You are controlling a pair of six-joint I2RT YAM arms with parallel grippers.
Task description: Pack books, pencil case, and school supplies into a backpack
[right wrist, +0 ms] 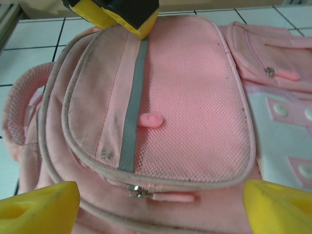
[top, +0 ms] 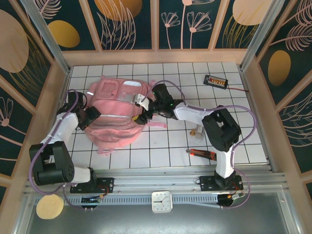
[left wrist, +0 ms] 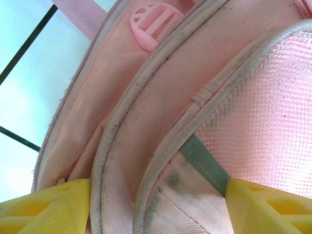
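The left gripper [top: 90, 117] has its fingers spread, holding nothing. The backpack [top: 114, 119] lies right against them, with piped seams and mesh running between the tips but not visibly pinched. The right gripper [right wrist: 156, 202] also stands wide apart and empty, with a pocket's zip pull [right wrist: 173, 197] between its tips, just ahead of them. The step in hand looks like working that zip, which appears shut. Next, the right fingers would need to close on the small, slippery pull while the left fingers steady the far side. The backpack's contents are hidden. Well right of the right fingers, small pieces [top: 197, 131] on the tiles are too small to name.
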